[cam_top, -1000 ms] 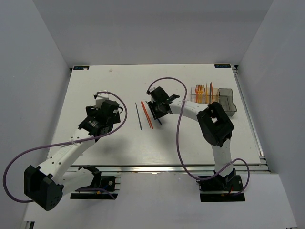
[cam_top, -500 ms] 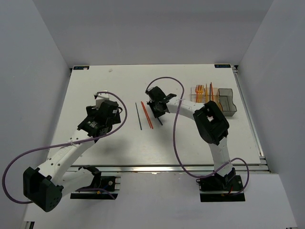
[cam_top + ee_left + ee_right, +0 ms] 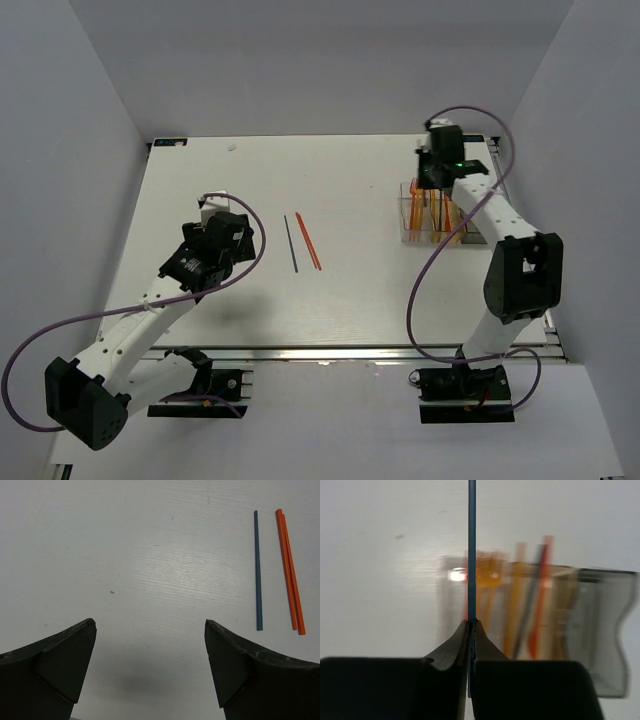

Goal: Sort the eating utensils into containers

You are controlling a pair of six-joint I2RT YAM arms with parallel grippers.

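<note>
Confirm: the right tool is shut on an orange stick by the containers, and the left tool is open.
Wrong colour: the right wrist view shows the right tool shut on a dark blue stick, not orange. It is by the containers, and the left tool is open.

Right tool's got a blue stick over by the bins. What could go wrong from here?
1. The right tool pinches the blue stick near one end, with most of its length jutting out, so it could pivot or slip before release.
2. Several utensils already stand crowded in the containers; the long stick might catch them or a rim and fall outside.
3. The right wrist view is blurred, so judging which bin lies under the stick is unreliable.
</note>
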